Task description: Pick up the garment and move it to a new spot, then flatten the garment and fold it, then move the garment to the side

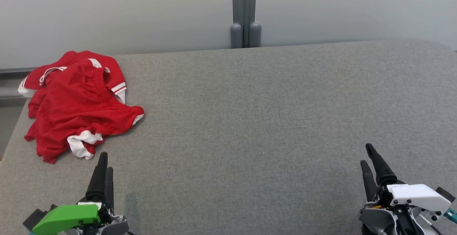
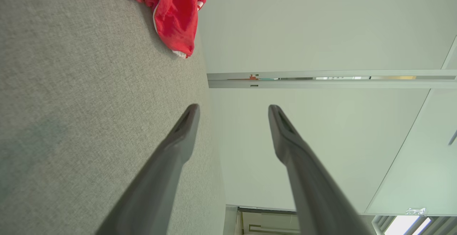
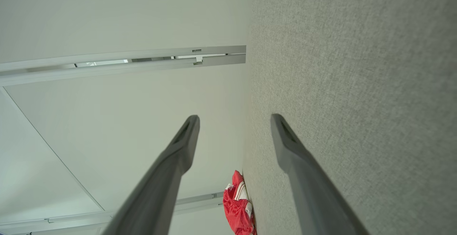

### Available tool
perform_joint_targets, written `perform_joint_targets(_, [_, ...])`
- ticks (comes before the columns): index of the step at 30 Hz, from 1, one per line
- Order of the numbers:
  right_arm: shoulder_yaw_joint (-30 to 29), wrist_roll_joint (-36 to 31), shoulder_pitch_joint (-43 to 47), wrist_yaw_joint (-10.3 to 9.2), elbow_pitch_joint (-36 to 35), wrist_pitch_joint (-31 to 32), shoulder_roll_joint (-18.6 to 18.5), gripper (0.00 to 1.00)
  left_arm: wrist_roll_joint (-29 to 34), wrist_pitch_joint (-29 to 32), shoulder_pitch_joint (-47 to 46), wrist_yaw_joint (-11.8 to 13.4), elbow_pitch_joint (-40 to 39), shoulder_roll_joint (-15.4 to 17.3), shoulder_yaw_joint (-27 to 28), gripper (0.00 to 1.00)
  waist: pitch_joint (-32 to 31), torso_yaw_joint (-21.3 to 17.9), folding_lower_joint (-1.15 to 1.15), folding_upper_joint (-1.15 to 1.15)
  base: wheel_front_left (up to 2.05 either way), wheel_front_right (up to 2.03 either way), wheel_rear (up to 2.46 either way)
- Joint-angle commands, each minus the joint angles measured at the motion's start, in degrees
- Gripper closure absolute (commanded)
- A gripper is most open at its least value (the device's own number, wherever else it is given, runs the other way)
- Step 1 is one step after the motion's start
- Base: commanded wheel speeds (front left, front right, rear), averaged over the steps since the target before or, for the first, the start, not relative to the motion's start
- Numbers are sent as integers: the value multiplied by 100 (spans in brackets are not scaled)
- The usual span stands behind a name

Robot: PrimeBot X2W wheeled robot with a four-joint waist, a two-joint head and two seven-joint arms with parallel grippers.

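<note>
Your left hand, under its green cover, sits well to the near left of the grey post. Its two dark fingers are spread wide and hold nothing. Your right hand, under a white cover, sits well to the near right of the post, its fingers just as wide apart and also empty. Both hands hover over the grey fabric surface, fingers pointing towards the post's side.

The garment lies on the surface to the left of the post and nearer to you than it, just beyond your left hand's fingertips and apart from them. It is bright red with white trim. It sits crumpled in a loose heap, with white bands at the openings, a white cuff turned out on the side away from the post, and a gathered, elastic-looking edge across the upper folds. One part reaches the surface's left edge.

From the head view you see the whole heap, both hands and the post standing between two pale wall panels. The left wrist view shows the gap between that hand's fingers plainly, where the head view sees them almost edge-on. It catches only a corner of the red cloth. The right wrist view shows that hand's gap and the garment small and far off between the fingers.
</note>
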Motion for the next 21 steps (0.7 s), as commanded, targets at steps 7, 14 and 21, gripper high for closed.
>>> perform_joint_targets(7, [36,-463,21,1,-171,-225,-33,0,412,-223,53,84,-326,27,-187,0,-23,5,0,0,0,0,0])
perform_joint_targets(14, [48,-1524,92,1,-436,-395,-39,0,1162,-395,63,276,-571,32,-390,0,-47,14,0,0,0,0,0])
perform_joint_targets(21, [143,-2387,222,1,-712,-550,-44,0,2087,-548,93,488,-744,36,-608,0,-80,16,0,0,0,0,0])
